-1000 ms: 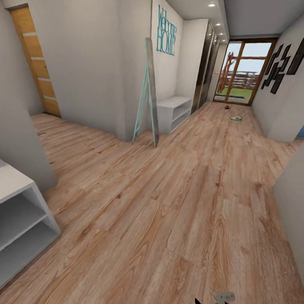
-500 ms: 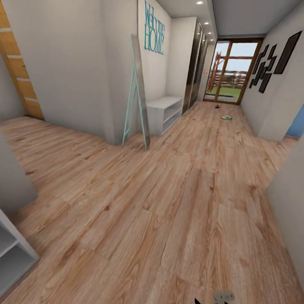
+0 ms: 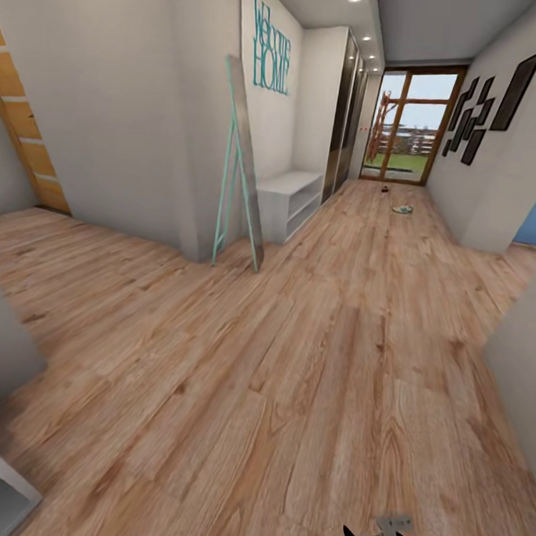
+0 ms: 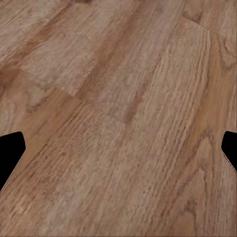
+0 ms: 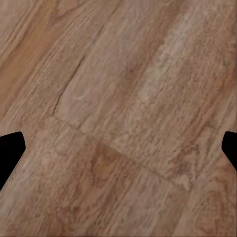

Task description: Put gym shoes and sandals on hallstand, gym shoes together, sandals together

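Two shoes far off down the corridor floor [image 3: 318, 365]: a pale gym shoe [image 3: 402, 209], a small dark one [image 3: 384, 189] beyond. Straight ahead, slightly right. Left tool [image 4: 118, 153] and right tool [image 5: 118, 153] spread wide, holding nothing.

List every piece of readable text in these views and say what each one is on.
"Welcome HOME": teal lettering mounted high on the white corridor wall, above the pale grey bench.
The dark frames on the opposite wall carry no text that can be read at this distance.
No other writing is visible.
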`<state>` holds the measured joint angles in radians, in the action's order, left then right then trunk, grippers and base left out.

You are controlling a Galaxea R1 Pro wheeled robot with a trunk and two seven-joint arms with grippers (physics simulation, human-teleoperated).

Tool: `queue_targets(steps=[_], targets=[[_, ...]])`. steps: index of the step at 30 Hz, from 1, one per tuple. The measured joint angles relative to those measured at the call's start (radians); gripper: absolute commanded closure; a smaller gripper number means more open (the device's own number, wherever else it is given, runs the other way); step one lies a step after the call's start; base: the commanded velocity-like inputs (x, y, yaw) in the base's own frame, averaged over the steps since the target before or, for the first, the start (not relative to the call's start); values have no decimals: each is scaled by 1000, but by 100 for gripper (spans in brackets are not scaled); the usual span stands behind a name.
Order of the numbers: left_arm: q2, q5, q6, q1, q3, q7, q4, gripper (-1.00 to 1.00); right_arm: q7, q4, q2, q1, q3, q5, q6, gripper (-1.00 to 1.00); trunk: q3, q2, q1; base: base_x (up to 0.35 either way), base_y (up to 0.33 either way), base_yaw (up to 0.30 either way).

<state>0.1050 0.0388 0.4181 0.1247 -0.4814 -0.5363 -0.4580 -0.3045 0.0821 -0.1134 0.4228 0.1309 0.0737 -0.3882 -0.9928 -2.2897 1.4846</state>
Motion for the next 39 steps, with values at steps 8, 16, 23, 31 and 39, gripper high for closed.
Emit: queue_targets(steps=[8,16,23,31,39], targets=[[0,0,0,0,0,0,0,-100,1,0,0,0,0,0,0,-100,0,0,0,338,0,0],[0,1,0,0,0,0,0,-100,2,-1,0,0,1,0,0,-100,0,0,0,338,0,-42],[0,1,0,0,1,0,0,-100,2,-1,0,0,1,0,0,-100,0,0,0,338,0,-224],[0,1,0,0,1,0,0,-100,3,-2,0,0,1,0,0,-100,0,0,0,338,0,-279],[0,1,0,0,1,0,0,-100,3,-2,0,0,1,0,0,-100,0,0,0,338,0,-290]])
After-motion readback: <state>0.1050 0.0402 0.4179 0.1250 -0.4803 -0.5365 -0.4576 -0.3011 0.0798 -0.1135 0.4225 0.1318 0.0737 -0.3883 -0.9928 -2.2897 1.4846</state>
